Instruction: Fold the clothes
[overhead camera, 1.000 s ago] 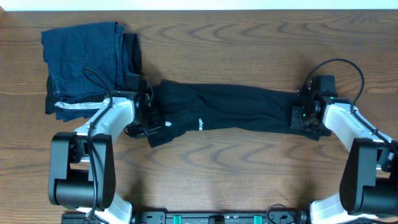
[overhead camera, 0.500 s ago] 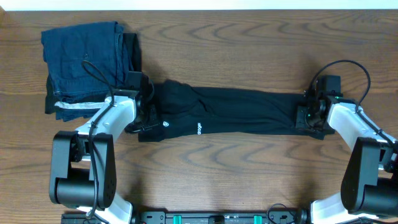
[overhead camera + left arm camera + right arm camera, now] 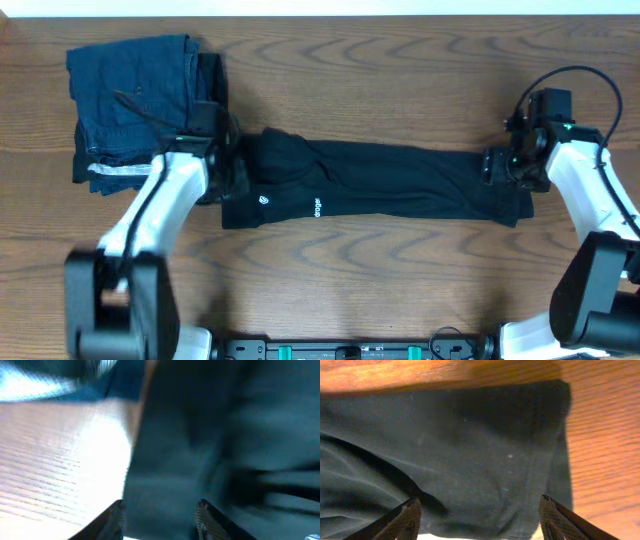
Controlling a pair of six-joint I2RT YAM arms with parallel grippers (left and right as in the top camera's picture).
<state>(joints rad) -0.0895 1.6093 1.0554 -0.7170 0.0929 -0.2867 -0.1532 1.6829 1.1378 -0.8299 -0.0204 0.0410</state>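
Black T-shirt (image 3: 380, 185): lies on the surface (image 3: 400, 80) near its middle, gathered into one long narrow band, flat along most of its length
Long axis: runs left to right across the overhead view, from one arm to the other, the band's right part sitting very slightly lower in the picture than its left
Left claw (image 3: 222, 160): at the band's left end, right by the cloth; in the blurred wrist view (image 3: 160, 510) its two fingertips stand apart with dark fabric beyond them and nothing pinched between, so it reads as parted and empty
Right claw (image 3: 497, 168): at the band's right end; in its wrist view (image 3: 479, 502) the fingertips are spread wide over the cloth and hold nothing
Left end of shirt: a rounded bunch of fabric (image 3: 280, 155) rises on the far edge, with a squarer flat part nearer the robot
Right end of shirt: a stitched hem (image 3: 540, 475) runs along the edge, bare wood just past it
Logo marks (image 3: 266, 199): small and white, on the near side of the left part; a second one (image 3: 319, 207) lies further right
Dark blue garments (image 3: 135, 95): a folded stack at the far left, its white-striped edge (image 3: 120, 175) toward the robot, just beside the left arm and apart from the shirt
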